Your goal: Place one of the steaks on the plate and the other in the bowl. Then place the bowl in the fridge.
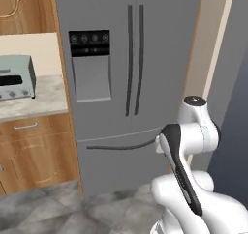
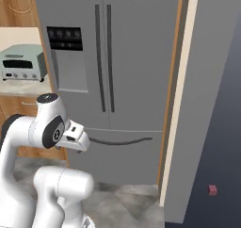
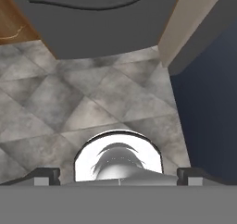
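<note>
Fridge (image 1: 131, 73) right ahead of me with both doors shut, my hand (image 3: 118, 176) wide and holding nothing, pointing down at the floor (image 3: 69, 102), toaster oven (image 1: 14, 77) on the bench (image 1: 43, 100) left, so I judge all steps remain.

Floor (image 1: 43, 209): grey mottled stone tile laid diagonally. At left, wooden base cabinets (image 1: 34, 153) with metal pulls carry a grey speckled counter (image 1: 34, 100), on which stands a pale green toaster oven (image 1: 15, 77) against a cream wall; wooden upper cabinets (image 1: 26, 8) sit above. At right, a cream wall edge (image 2: 188, 104) adjoins a dark blue wall (image 2: 221, 175) bearing a small red fitting (image 2: 212, 190).
</note>
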